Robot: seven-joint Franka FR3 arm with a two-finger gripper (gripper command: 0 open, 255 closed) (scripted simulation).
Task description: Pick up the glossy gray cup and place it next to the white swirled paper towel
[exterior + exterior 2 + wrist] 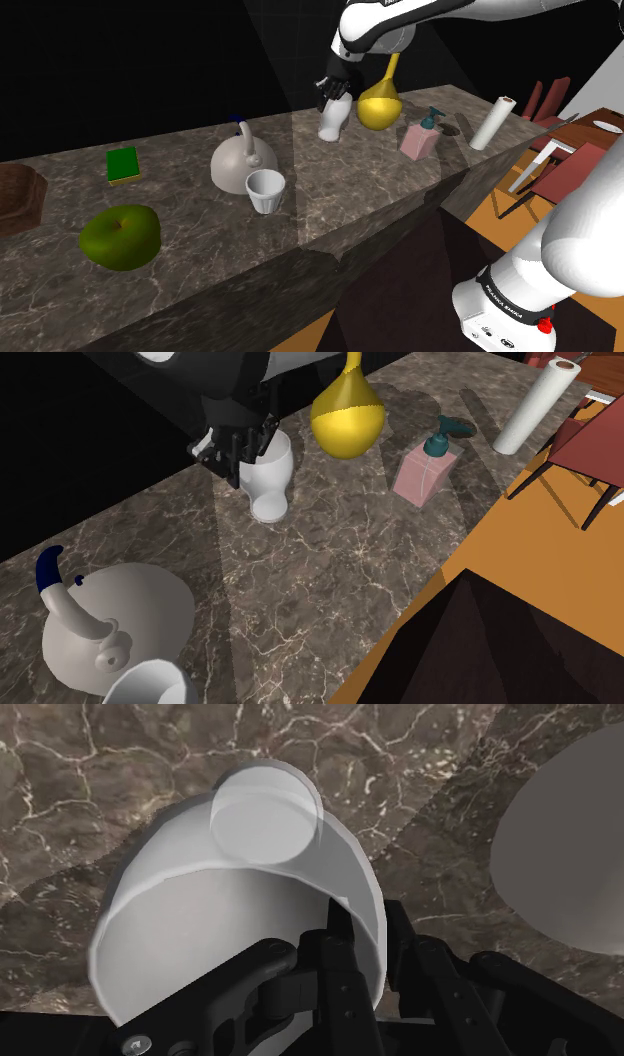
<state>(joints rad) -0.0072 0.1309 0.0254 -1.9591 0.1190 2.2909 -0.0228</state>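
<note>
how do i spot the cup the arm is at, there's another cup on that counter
Find the long dark marble counter and, on it, the yellow gourd-shaped vase. Right beside the vase stands a pale footed cup, the black gripper clasping its rim. Unlike the footless white cup by the kettle, it narrows to a flared foot.

The shoulder camera sits beside my arm's base (500, 310), off the front edge of the bench (350, 190). It looks down along the bench's whole length from some way off. The second exterior camera is much closer, above the front edge, facing down and across to the back edge. Both take in the stretch from the white kettle (240, 165) to the paper towel roll (492, 122), with my hand (333, 92) between. The wrist camera looks along my hand from very near, into the pale cup (200, 944) and onto the bench top beyond.
</note>
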